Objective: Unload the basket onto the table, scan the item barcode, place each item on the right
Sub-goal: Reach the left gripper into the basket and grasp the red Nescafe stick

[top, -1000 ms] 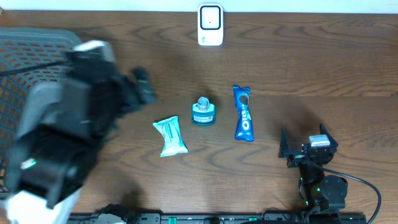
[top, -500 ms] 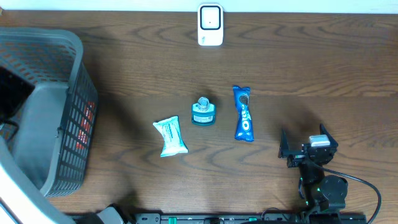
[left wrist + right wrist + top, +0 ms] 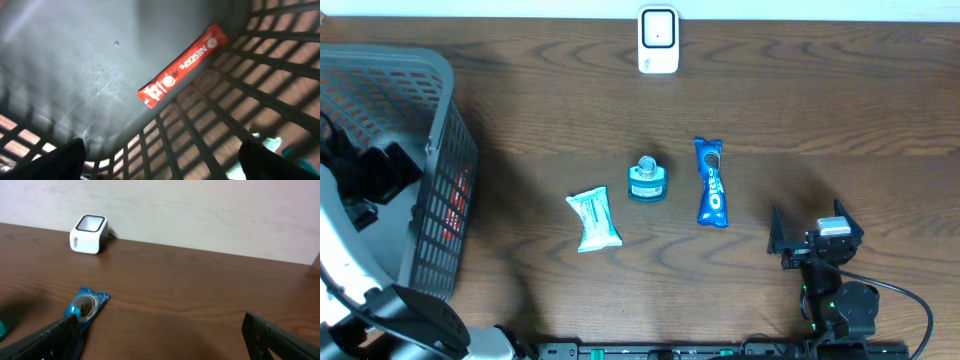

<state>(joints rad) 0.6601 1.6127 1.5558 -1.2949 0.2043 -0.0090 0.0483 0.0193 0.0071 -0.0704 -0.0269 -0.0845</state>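
Nearest the robot's base, the right gripper (image 3: 808, 230) is seen low over the near edge of the dark wooden bench (image 3: 860, 120). Its jaws are spread wide and nothing is held between them. It appears to be kept back there so that the working area is left free.

On the other side, the left gripper (image 3: 162, 152) is held over the inside of the grey plastic lattice basket (image 3: 442, 90), likewise spread wide and empty. Below it, a red Nescafe stick sachet (image 3: 182, 65) lies flat and slanted on the basket floor, one end close to the lattice wall. From its place it is judged to be an item still to be picked up, which would account for the wide jaws above it.

Further out, at mid-bench and well apart from the basket, three items are laid in a loose row. A white and teal crinkled packet (image 3: 592, 220), a small teal round tub (image 3: 646, 181) and a blue Oreo packet (image 3: 712, 182) are each set apart, so each can be picked singly. None is touched; these are taken to be awaiting scanning.

At the far edge, a white box-shaped scanner (image 3: 658, 40) stands alone, placed where an item can be presented to it. Which face of any item bears the barcode cannot be told.
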